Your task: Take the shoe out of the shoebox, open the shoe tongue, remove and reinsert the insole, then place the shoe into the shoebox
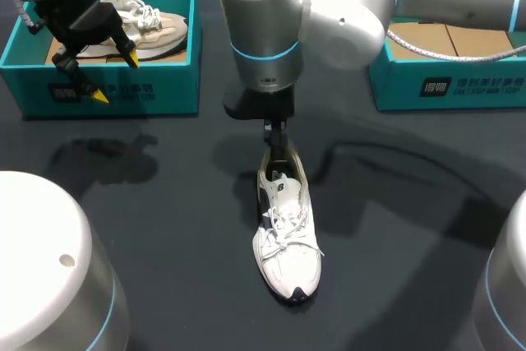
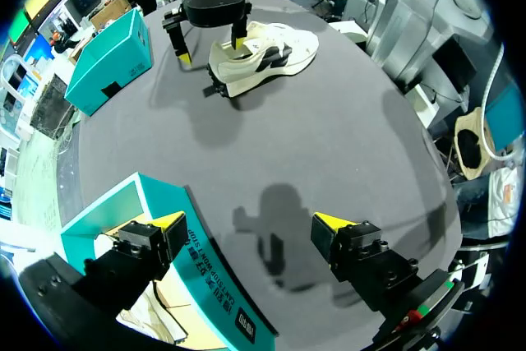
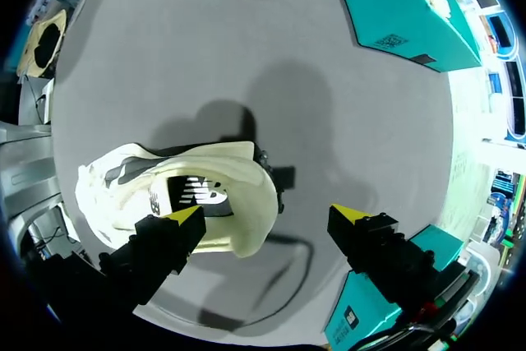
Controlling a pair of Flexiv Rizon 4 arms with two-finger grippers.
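At shoe [image 1: 288, 244] heel, right end effector [image 3: 267, 218] wide, finger [image 3: 164, 240] inside; left end effector [image 2: 249, 221] wide.

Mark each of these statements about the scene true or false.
1. The white shoe stands on the table, outside both boxes. True.
2. The left shoebox is empty. False: a second shoe lies in it.
3. The right gripper is at the white shoe's toe. False: it is at the heel.
4. The left gripper hangs open above the left shoebox's front wall. True.
5. The right gripper is shut on the white shoe. False: it is open, with one finger in the shoe's opening and the other out over the table.
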